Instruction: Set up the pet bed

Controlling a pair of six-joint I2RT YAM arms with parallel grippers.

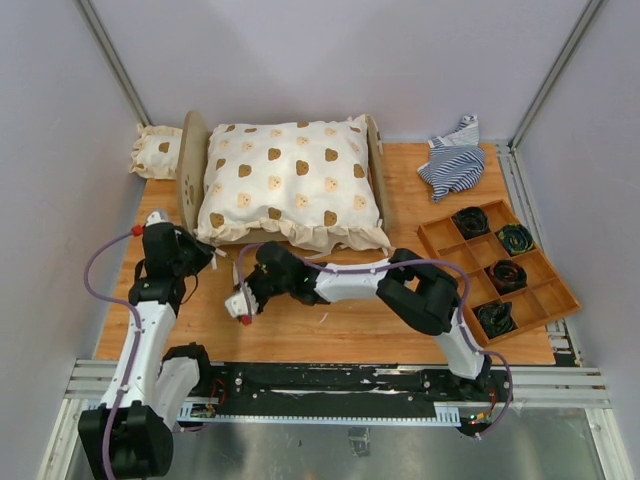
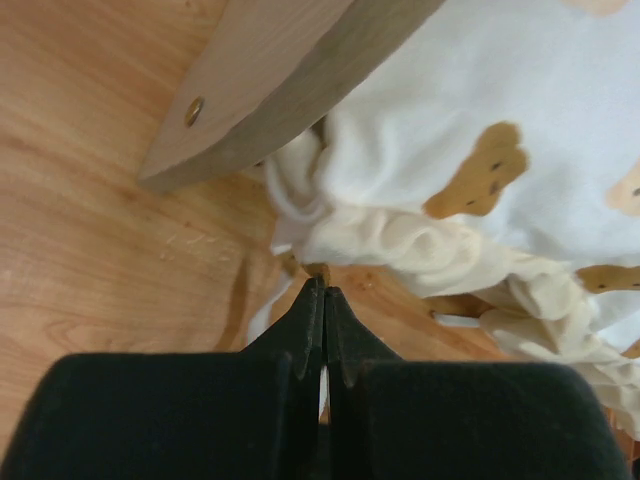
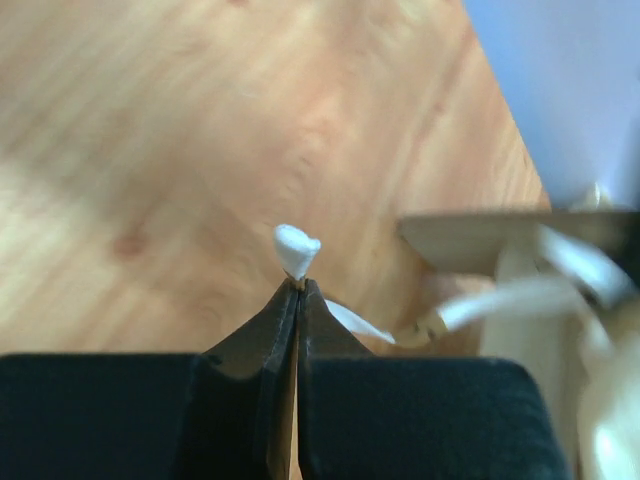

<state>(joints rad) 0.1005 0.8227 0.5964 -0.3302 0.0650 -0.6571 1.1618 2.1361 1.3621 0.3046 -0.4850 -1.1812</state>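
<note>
Top external view: the pet bed (image 1: 190, 165) is found at the far middle of the tabletop (image 1: 340, 325). The large bear-print cushion (image 1: 290, 170) is laid across its frame, with the frilled edge hanging over the near rail. The left tool (image 1: 203, 260) is placed at the near-left corner of the bed. The right tool (image 1: 243, 306) is held just to its right, in front of the near rail, with the right arm stretched leftward across the tabletop.

In the right wrist view the right tool (image 3: 298, 285) is seen clamped on a white tie (image 3: 297, 248). Only the very end of the tie is pinched, and the strand is led off to the right toward the blurred frame of the bed. In the left wrist view the left tool (image 2: 322, 288) is pressed together just below the cushion's frilled edge. Whether a strand is caught in it cannot be told.

Several failures can be foreseen:
- **Lost grip:** because so little of the tie is gripped, it could be lost if tension is raised sharply.
- **Dragged cushion or bed:** if the tie is pulled hard, the cushion could be dragged off the frame, or the bed slid toward the near edge.
- **Collision:** with both tools crowded at one corner, a collision could be caused by any careless sideways move.
</note>
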